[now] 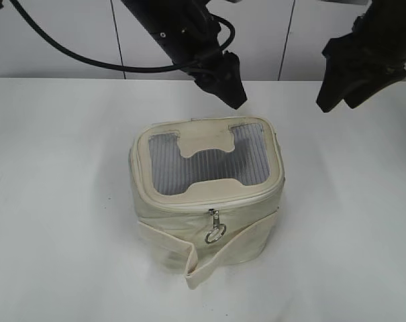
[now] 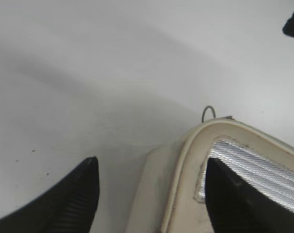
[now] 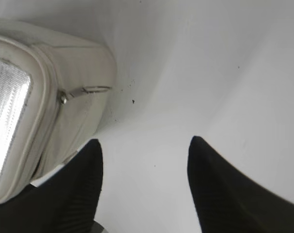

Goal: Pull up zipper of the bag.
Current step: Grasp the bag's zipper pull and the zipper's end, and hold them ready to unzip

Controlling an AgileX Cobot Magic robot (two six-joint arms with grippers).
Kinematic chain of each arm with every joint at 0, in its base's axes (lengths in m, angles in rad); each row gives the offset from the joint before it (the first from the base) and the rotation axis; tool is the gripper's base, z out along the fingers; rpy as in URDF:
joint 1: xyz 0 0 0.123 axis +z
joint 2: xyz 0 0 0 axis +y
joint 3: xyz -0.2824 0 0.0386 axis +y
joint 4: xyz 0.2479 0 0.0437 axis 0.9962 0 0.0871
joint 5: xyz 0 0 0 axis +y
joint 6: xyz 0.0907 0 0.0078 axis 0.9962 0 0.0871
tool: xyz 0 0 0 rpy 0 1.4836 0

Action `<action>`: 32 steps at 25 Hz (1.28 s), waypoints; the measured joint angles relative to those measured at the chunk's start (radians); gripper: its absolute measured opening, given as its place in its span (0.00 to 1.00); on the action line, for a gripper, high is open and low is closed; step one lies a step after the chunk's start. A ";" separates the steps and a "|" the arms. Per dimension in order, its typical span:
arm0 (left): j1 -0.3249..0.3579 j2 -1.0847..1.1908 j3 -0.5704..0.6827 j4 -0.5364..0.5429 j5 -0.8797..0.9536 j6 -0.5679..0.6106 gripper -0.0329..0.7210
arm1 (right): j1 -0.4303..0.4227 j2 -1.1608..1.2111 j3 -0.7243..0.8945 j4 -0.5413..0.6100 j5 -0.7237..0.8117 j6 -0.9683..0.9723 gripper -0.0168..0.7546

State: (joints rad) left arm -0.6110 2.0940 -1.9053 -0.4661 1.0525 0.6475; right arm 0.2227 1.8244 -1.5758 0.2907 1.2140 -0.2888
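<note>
The cream-white boxy bag (image 1: 206,231) stands mid-table, its lid showing a silver-grey ribbed panel (image 1: 166,168) and a cream H-shaped patch. The zipper track runs round the lid rim; one silver slider with a ring pull (image 1: 215,228) hangs at the front. A ring pull (image 2: 208,113) shows at a lid corner in the left wrist view, and a slider (image 3: 83,91) shows in the right wrist view. My left gripper (image 1: 235,94) is open above the bag's back edge, its jaws (image 2: 151,167) still clear of the rim. My right gripper (image 1: 337,100) is open, off to the bag's right, jaws (image 3: 144,145) over bare table.
The white table (image 1: 62,201) lies under everything. A loose cream strap (image 1: 189,258) wraps the bag's body and sticks out at the front. A grey panelled wall (image 1: 55,33) stands behind the table's far edge.
</note>
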 joint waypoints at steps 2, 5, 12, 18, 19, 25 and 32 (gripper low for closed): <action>0.000 0.016 -0.001 -0.037 0.021 0.039 0.73 | -0.014 -0.029 0.048 0.000 0.000 0.001 0.59; 0.000 0.030 -0.002 -0.105 0.044 0.099 0.73 | -0.019 -0.071 0.108 -0.001 0.000 0.006 0.59; 0.000 0.064 -0.007 -0.149 0.020 0.162 0.73 | -0.019 -0.117 0.204 0.042 0.000 0.020 0.59; 0.000 0.103 -0.009 -0.170 0.025 0.175 0.73 | -0.018 -0.117 0.211 0.073 -0.013 0.024 0.59; 0.000 0.110 -0.009 -0.179 0.039 0.175 0.73 | -0.018 -0.117 0.211 0.075 -0.018 0.025 0.59; 0.000 0.123 -0.010 -0.213 0.100 0.175 0.53 | -0.018 -0.117 0.211 0.077 -0.035 0.025 0.59; 0.003 0.126 -0.012 -0.219 0.128 0.191 0.16 | -0.018 -0.117 0.211 0.079 -0.038 0.024 0.59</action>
State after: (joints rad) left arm -0.6080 2.2196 -1.9174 -0.6852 1.1808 0.8383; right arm 0.2045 1.7079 -1.3644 0.3701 1.1765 -0.2650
